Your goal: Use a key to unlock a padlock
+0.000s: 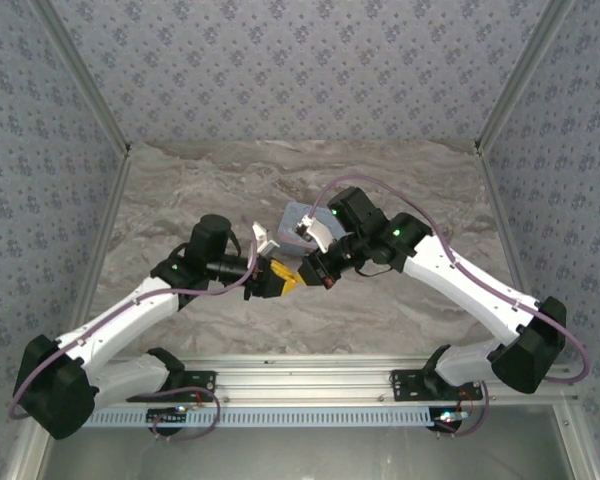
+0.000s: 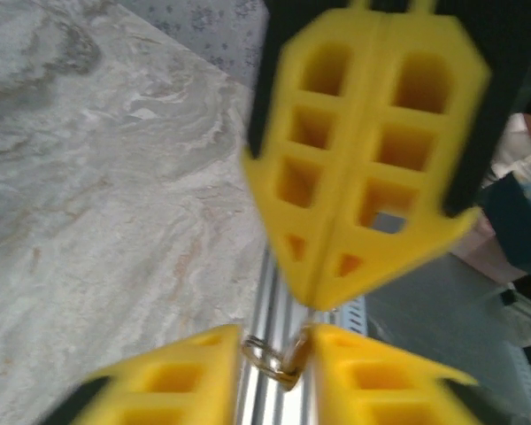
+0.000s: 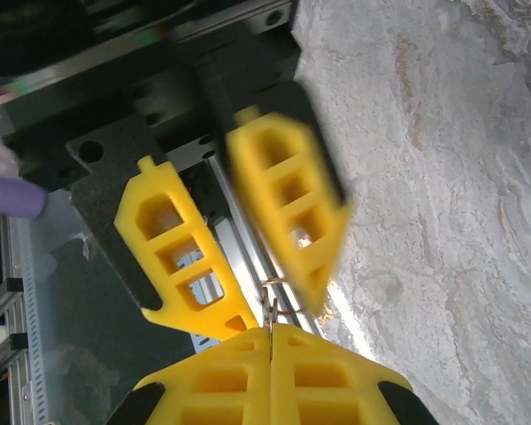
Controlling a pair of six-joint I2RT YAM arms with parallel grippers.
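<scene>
**2 grippers tip to tip above the table, small metal parts between them**

The right gripper (image 3: pixel 270 336) is pressed fully closed: in its own wrist view the 2 yellow pads meet along a single seam, and a thin metal sliver (image 3: pixel 270 310) stands out of that seam. It is clamped on that sliver.

The left gripper (image 2: pixel 274 350) faces it, tip to tip. Its 2 yellow fingers (image 2: pixel 173 381) stand a narrow gap apart, and a small metal ring (image 2: pixel 270 359) sits tilted in that gap, close against the inner edges of both. I cannot tell whether the fingers actually pinch the ring or only stand around it. The closed tip of the right gripper hangs just above the ring, and a thin piece runs between the 2.

Which of these small metal pieces belongs to the padlock and which to the key I cannot tell; both are tiny and partly blurred.

From above, the arms reach in from either side and meet over the middle of the marbled table (image 1: pixel 200 190), lifted off its surface. A pale blue tin (image 1: pixel 292 212) lies on the table just behind the meeting point, partly covered by the right arm's wrist. An aluminium rail (image 1: pixel 310 375) runs along the near edge, and patterned walls (image 1: pixel 310 70) close in the other sides.
</scene>
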